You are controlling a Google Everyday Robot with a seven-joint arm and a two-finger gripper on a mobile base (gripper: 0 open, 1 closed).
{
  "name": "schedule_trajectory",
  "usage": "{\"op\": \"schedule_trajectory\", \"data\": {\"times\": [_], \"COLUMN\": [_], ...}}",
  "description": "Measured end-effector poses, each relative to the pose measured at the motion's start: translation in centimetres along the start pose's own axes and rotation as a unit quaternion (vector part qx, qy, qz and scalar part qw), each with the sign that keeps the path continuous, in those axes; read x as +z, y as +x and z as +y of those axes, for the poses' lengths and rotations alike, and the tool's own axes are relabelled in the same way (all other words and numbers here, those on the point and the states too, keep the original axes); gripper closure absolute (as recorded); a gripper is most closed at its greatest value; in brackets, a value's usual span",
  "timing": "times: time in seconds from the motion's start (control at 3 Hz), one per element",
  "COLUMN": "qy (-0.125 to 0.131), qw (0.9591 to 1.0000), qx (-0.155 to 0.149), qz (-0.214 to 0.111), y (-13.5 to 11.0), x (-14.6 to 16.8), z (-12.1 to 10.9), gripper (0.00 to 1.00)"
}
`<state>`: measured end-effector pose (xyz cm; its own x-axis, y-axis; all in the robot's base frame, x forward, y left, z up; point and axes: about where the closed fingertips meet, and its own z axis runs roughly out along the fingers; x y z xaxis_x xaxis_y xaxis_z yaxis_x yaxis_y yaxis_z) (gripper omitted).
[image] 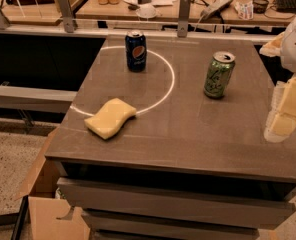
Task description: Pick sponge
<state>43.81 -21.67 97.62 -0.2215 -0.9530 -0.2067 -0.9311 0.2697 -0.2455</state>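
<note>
The sponge (110, 117), a pale yellow flat pad with wavy sides, lies flat near the front left of the grey-brown table top (188, 129). My gripper (284, 111) hangs at the far right edge of the camera view, beside the table's right edge and far to the right of the sponge. It touches nothing on the table.
A blue Pepsi can (136, 50) stands at the back left, behind the sponge. A green can (219, 75) stands at the back right. A white arc (170, 79) is marked on the top. A cluttered desk (188, 4) lies behind; cardboard (43, 184) sits on the floor at left.
</note>
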Motion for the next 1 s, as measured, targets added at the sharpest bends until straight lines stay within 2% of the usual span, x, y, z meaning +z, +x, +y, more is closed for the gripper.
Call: {"op": "schedule_trajectory", "data": {"times": [0.33,0.67,1.0], "qy": [0.0,-0.008,-0.034], "qw": [1.0,0.9991,0.9909], "qx": [0.0,-0.033,-0.102], "qz": [0.0,-0.027,-0.082], "y": [0.0,-1.1,-3.9], "x": [0.0,0.2,1.1], "z": [0.0,-0.2,-0.5], "gripper": [0.0,0.0,0.0]}}
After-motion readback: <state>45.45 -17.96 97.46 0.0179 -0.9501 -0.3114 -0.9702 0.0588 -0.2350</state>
